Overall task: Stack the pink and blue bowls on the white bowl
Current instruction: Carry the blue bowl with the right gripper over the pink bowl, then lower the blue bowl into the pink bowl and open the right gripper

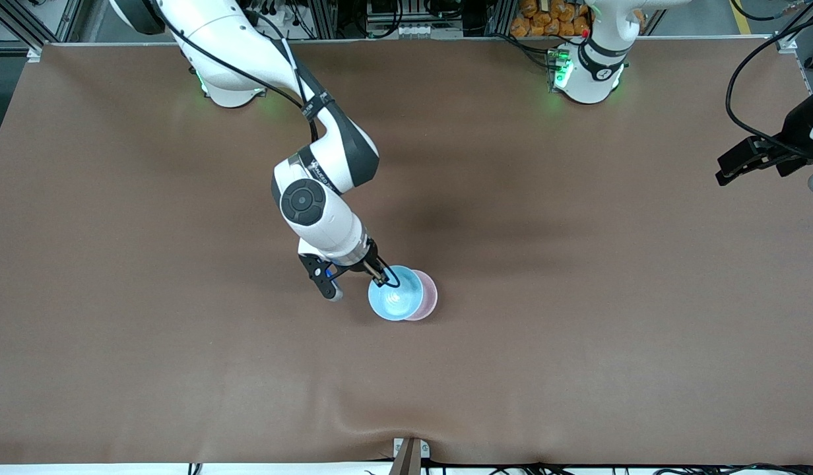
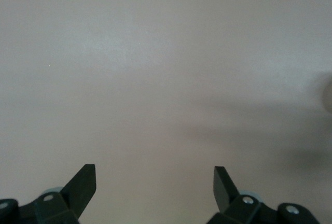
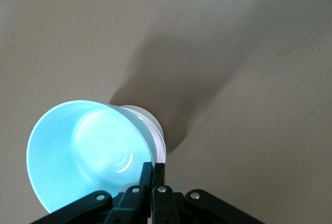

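My right gripper is shut on the rim of the light blue bowl near the middle of the table. In the right wrist view its fingers pinch the blue bowl at the wall, one inside and one outside. The blue bowl sits tilted over the pink bowl, covering most of it. A pale rim of the pink bowl peeks out beneath the blue one. The white bowl is hidden. My left gripper waits open over the table's edge at the left arm's end, with nothing between its fingers.
The brown table mat lies bare around the bowls. The arms' bases stand along the edge farthest from the front camera. A small clamp sits at the edge nearest that camera.
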`<state>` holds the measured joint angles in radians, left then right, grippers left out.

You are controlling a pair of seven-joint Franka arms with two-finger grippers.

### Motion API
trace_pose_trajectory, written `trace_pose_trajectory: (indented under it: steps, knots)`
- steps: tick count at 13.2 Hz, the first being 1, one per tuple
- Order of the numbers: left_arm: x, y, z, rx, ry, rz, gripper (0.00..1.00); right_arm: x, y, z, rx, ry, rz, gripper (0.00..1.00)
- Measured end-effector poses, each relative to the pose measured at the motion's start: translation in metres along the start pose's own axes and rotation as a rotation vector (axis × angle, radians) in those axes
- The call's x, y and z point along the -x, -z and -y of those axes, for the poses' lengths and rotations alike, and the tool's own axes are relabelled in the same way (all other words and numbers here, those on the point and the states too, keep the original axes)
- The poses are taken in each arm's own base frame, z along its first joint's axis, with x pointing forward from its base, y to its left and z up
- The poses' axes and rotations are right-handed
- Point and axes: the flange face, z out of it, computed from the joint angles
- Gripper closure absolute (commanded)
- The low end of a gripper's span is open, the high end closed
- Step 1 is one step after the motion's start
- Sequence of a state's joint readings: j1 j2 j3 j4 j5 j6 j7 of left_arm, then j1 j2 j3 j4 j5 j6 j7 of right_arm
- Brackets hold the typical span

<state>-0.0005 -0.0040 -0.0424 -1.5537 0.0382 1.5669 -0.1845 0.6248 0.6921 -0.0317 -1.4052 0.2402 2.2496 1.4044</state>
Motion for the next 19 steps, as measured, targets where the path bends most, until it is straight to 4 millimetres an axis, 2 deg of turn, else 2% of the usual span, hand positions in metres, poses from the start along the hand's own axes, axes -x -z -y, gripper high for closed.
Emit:
trace_pose_trajectory:
  steps: [7, 12, 16, 18, 19]
  knots:
    - [-0.001, -0.001, 0.001, 0.001, 0.002, -0.005, 0.00, 0.006, -0.022, 0.001, -0.025, -0.013, -0.009, 1.00]
    - [-0.002, -0.006, 0.001, 0.000, 0.002, 0.001, 0.00, 0.021, -0.042, -0.001, -0.021, -0.007, -0.011, 1.00]
    - [-0.002, -0.009, 0.001, 0.000, 0.002, 0.003, 0.00, 0.025, -0.056, -0.004, -0.001, 0.014, -0.027, 1.00]
    - [-0.002, -0.009, 0.001, -0.001, 0.002, 0.003, 0.00, 0.029, -0.063, -0.005, 0.009, 0.028, -0.038, 0.64]
    - [-0.002, -0.009, 0.001, -0.001, 0.002, 0.003, 0.00, 0.028, -0.064, -0.006, 0.009, 0.026, -0.040, 0.54]
